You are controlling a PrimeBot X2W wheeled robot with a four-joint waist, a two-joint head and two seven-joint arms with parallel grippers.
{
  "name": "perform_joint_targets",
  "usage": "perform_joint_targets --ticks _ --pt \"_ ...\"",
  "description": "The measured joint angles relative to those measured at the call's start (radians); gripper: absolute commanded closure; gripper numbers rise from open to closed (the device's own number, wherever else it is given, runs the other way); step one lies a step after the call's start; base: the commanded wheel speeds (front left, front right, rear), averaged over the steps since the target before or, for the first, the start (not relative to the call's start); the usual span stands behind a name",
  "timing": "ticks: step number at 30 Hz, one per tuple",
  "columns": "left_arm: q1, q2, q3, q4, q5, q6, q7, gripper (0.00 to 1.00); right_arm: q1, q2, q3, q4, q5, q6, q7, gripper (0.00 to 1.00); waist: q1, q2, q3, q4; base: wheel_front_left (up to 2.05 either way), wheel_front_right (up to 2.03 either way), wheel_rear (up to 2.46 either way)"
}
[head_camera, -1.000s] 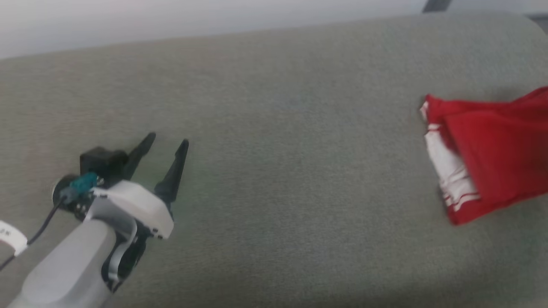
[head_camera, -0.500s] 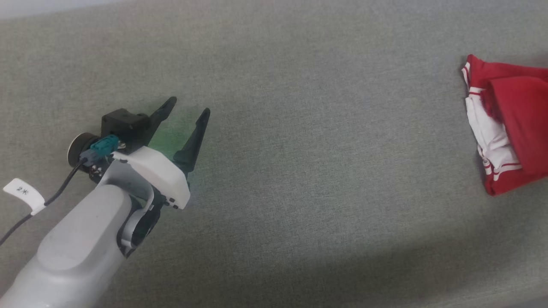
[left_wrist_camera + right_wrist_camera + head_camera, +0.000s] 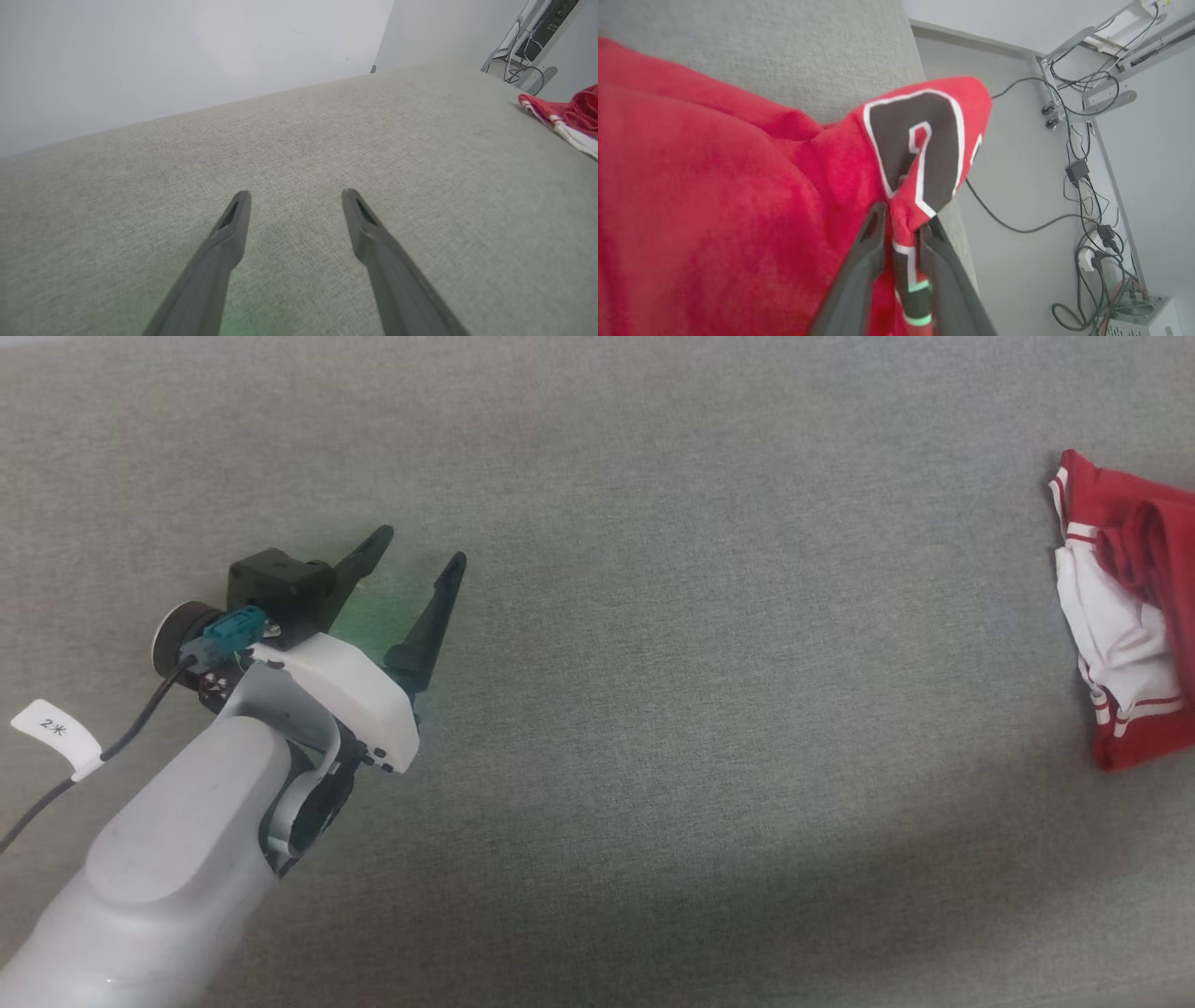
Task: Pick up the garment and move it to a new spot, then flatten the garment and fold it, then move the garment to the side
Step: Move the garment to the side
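left pincer [image 3: 420, 546] spread wide and empty over the grey cushioned surface [image 3: 700, 709], right pincer [image 3: 906, 214] opening to release a raised fold of the garment [image 3: 714, 186], dark white-outlined lettering on that fold

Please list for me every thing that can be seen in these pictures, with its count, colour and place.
garment: one, red with white sleeve and dark lettering, at the cushion's right end
cushion: one, grey fabric, under everything
wall: one, white, behind the cushion
cables: several, black, beyond the cushion's edge
label: one, white, on the left arm's cable
left tool: one, dark fingers, open above bare cushion
right tool: one, dark fingers, opening to release a garment fold
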Motion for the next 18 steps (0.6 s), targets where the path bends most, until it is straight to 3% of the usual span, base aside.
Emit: perform_joint_targets --ticks 8,18 --pt "0.050 0.015 0.027 0.017 -0.018 0.007 -0.055 0.00 -0.035 0.037 0.025 0.019 -0.017 0.000 -0.063 0.00 0.0000 0.0000 -0.058 0.008 0.00 0.00 0.00" --pt "0.164 0.045 0.077 0.026 -0.049 0.028 -0.103 0.00 0.022 0.068 0.059 -0.001 0.056 0.000 -0.179 0.00 0.0000 0.0000 -0.168 0.035 0.00 0.00 0.00"
